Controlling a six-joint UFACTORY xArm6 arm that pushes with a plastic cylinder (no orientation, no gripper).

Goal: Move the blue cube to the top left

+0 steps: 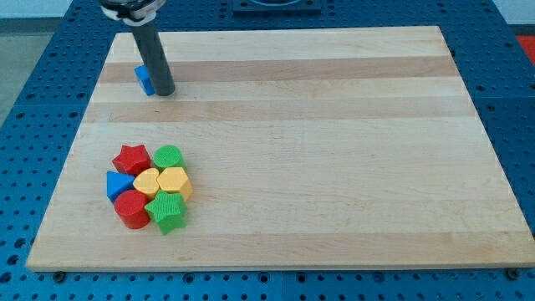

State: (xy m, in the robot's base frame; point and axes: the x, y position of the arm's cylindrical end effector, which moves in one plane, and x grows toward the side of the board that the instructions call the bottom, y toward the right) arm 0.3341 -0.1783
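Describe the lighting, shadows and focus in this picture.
Camera view: even, soft light on the wooden board, no glare; faint shadows under the block cluster; all sharp. My tip touches the right side of the blue cube, which the rod partly hides.

No readable text, label, brand, number or sign found on the wooden board (334, 125), on the coloured blocks, on the dark rod (153, 54), or on the blue perforated surface (33, 75) around the board.
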